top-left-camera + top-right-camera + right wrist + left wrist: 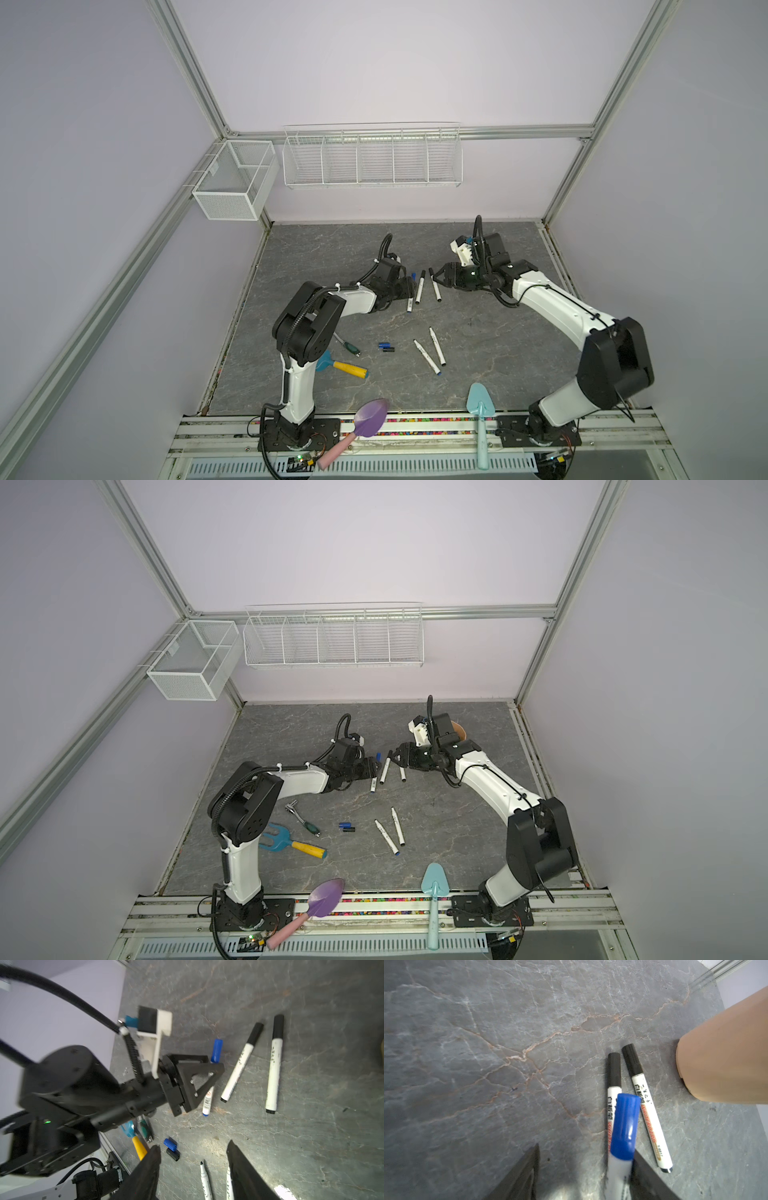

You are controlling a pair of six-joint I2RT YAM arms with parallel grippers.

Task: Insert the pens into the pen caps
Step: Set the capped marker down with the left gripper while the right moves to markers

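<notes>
Three are capped: two black-capped pens [614, 1072] [645, 1105] and the blue-capped pen [623, 1126], which lies between the left gripper's [586, 1149] parted jaws. Two bare pens [427, 357] [437, 347], a blue cap [384, 345] and a black cap [389, 350] remain. The right gripper's [193, 1144] jaws stand apart, empty.

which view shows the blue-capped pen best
Right wrist view: the blue-capped pen shows cap to end plug, its middle behind the left gripper. Left wrist view gives only its blurred cap end; both top views show it tiny.

On the fully visible black-capped pen [649, 1113], "WHITEBOARD" is printed in red capitals, preceded by Chinese characters; a short code after it cannot be read surely. The same print is partly hidden on the neighbouring pen [613, 1093]. A barcode is seen on the blue-capped pen [208, 1100].
</notes>
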